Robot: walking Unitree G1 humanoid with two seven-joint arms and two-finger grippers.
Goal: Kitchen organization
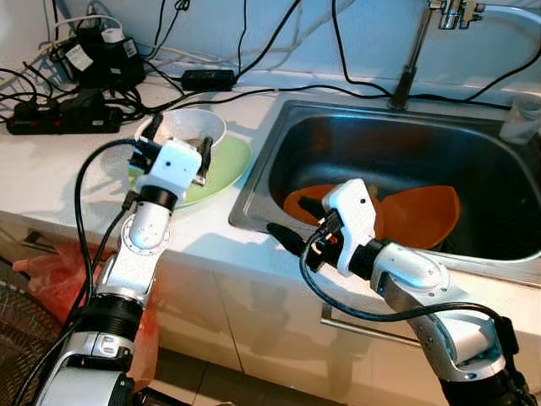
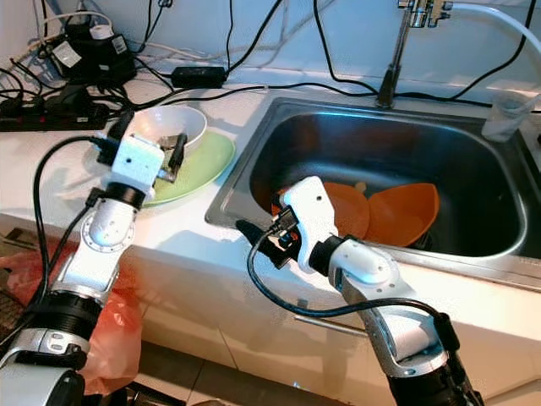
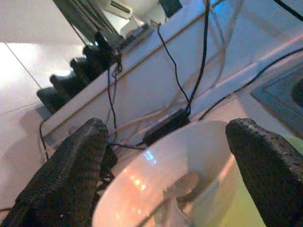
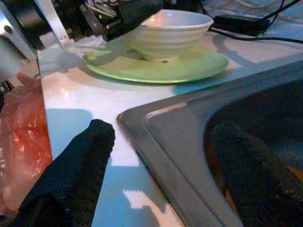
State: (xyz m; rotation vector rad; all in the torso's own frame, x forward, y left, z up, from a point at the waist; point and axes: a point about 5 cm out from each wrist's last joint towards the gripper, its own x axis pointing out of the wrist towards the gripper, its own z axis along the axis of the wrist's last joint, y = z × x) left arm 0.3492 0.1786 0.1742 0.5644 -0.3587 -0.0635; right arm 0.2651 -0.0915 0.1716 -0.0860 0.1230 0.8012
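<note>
**Bowl and plate beside the sink, both arms raised**

On the white table, just left of the steel sink (image 1: 279, 169), a white bowl (image 1: 193, 128) sits on a pale green plate (image 1: 226, 169). Something small lies inside the bowl, but it is too unclear to tell what it is.

The left end effector (image 1: 179, 138) hangs over the near rim of the bowl with its two black fingers (image 3: 71, 170) spread wide, one on each side of the bowl, holding nothing. Whether they touch the rim cannot be told.

The right end effector (image 1: 296, 224) is at the sink's front left corner, over the steel rim, pointing toward the plate. Its fingers (image 4: 75, 175) are parted and empty; in the right wrist view one lies over the table and the other over the basin.

Two orange plates (image 1: 418, 216) lie in the bottom of the sink, overlapping, partly behind the right arm. A tap (image 1: 418, 51) stands at the sink's back edge.

Along the table's back left corner lie a black power strip (image 1: 63, 118), plug adapters and a tangle of black cables (image 1: 254, 85). An orange plastic bag (image 1: 51, 279) hangs below the table's front edge, beside the left arm.
</note>
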